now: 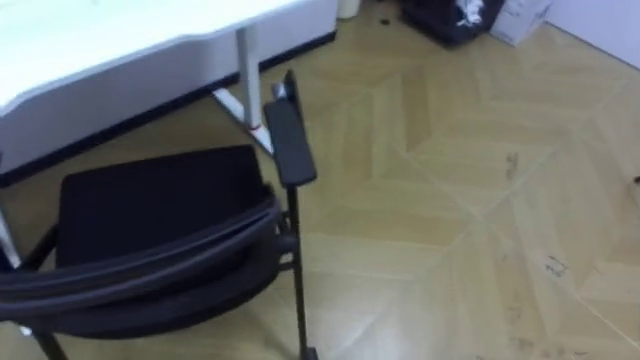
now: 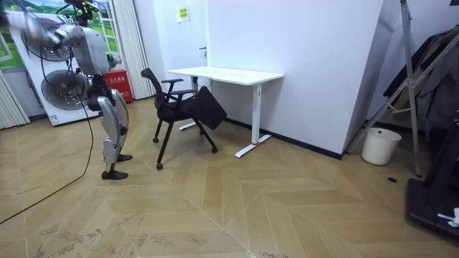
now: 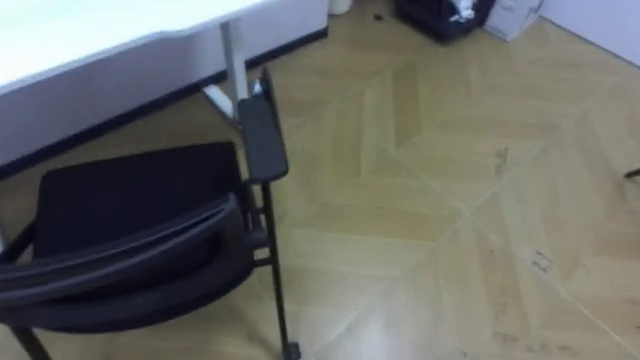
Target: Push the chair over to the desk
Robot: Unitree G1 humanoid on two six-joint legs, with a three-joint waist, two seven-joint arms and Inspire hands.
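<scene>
Seemingly at the approach step, with no contact made yet. Stands at the room view's left, near a white fan unit [image 2: 54, 79], facing the black chair [image 1: 150, 205] and a short way off it. Cannot tell whether left hand or right hand is clenched or released: too small and blurred in the room view to judge. In the eye views, chair low and to the left, curved backrest [image 1: 140, 265] nearest, seat beyond, right armrest [image 1: 291, 140] reaching toward the white desk [image 1: 120, 35]. Chair placement: out on the wood floor [image 1: 470, 200] in front of the desk, turned toward it, not tucked under; probably a gap between seat and desk edge, though hard to gauge from above. Calls next for stepping closer, bringing both hands onto the top of the backrest, and pushing straight ahead. Needs care to keep the chair left of the desk leg [image 1: 248, 70], with the armrest already close beside it. Farther right, bare floor, then a pale bin [image 2: 380, 145] by the wall.
</scene>
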